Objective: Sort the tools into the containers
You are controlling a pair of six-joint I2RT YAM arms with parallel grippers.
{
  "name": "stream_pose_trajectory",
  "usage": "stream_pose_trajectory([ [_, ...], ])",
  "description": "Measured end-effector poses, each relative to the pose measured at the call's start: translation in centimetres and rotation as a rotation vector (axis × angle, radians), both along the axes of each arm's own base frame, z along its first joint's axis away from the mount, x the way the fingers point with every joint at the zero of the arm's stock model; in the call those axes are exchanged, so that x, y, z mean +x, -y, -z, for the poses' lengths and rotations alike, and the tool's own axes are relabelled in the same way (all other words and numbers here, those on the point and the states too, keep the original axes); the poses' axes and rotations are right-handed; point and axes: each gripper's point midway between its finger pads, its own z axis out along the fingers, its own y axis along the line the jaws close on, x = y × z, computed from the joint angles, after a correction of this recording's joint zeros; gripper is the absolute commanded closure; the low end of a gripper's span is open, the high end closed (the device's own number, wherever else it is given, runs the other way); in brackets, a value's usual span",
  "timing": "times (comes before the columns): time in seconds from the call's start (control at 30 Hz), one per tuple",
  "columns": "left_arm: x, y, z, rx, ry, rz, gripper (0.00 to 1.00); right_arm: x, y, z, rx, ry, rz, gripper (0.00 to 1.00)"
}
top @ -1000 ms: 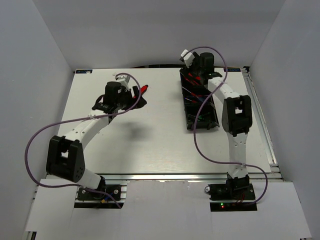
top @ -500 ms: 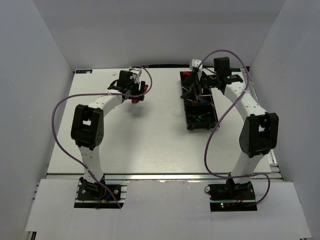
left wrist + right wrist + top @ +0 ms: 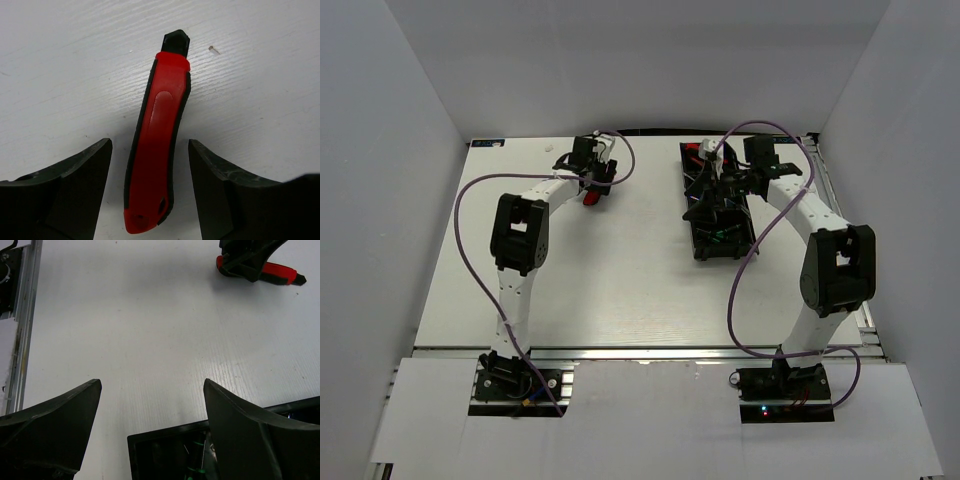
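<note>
Cutter (image 3: 157, 150) with red-and-black handle lies flat on the white worktop (image 3: 260, 75), well apart from the black tray (image 3: 165, 432). Left fingers (image 3: 80, 180) are open, straddling the handle with a gap on each side. Right fingers (image 3: 60, 420) are spread wide and empty above the tray's edge. Green-handled screwdriver (image 3: 722, 237) lies in the nearest compartment.

We see the red-handled tool (image 3: 157, 150) lying flat on a white table (image 3: 260, 100) whose surface shows a fine grain. Just past the tool's black tip, slightly to one side, sits a tiny fleck (image 3: 213, 49). Grey walls (image 3: 380, 150) rise behind the tool and on both sides of it. A metal rail (image 3: 847, 250) edges the table well away from the tool, on the far side of the tabletop. A second rail (image 3: 650, 352) runs along the near edge.
</note>
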Motion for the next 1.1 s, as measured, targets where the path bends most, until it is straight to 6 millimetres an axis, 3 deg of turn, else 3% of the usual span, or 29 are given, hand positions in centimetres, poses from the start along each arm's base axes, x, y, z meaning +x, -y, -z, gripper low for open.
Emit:
stream_pose_trajectory([
  [0.1, -0.2, -0.1, 0.8, 0.011, -0.016, 0.005, 0.36, 0.0, 0.0, -0.2, 0.003, -0.002, 0.001, 0.11],
  [0.13, -0.3, -0.1, 1.0, 0.013, -0.025, 0.005, 0.49, -0.1, 0.0, -0.2, 0.003, -0.006, 0.002, 0.11],
  [0.23, -0.5, -0.2, 1.2, 0.015, -0.033, 0.005, 0.55, -0.1, 0.0, -0.2, 0.004, -0.018, 0.006, 0.10],
  [0.33, -0.6, -0.2, 1.3, 0.012, -0.031, 0.002, 0.69, -0.1, 0.0, -0.3, 0.005, -0.024, 0.009, 0.10],
  [0.43, -0.7, -0.2, 1.3, 0.000, -0.026, -0.007, 0.86, 0.0, -0.1, -0.7, 0.009, -0.033, 0.016, 0.11],
  [0.47, -0.8, -0.2, 1.3, -0.006, -0.028, -0.014, 0.98, 0.1, -0.1, -0.8, 0.011, -0.046, 0.026, 0.11],
  [0.7, -4.1, 0.7, 0.6, -0.164, -0.094, -0.048, 1.00, 2.1, 0.0, -1.1, -0.007, -0.125, 0.165, 0.11],
  [0.8, -6.4, 1.6, -1.8, -0.303, -0.103, -0.071, 1.00, 3.2, 0.1, -1.4, -0.010, -0.194, 0.257, 0.11],
  [1.0, -10.1, 4.0, -10.6, -0.662, -0.015, -0.076, 1.00, 6.5, -1.5, -3.8, 0.059, -0.373, 0.370, 0.11],
  [1.1, -12.2, 5.1, -13.1, -0.810, -0.020, -0.071, 1.00, 7.7, -2.6, -4.1, 0.071, -0.474, 0.431, 0.11],
])
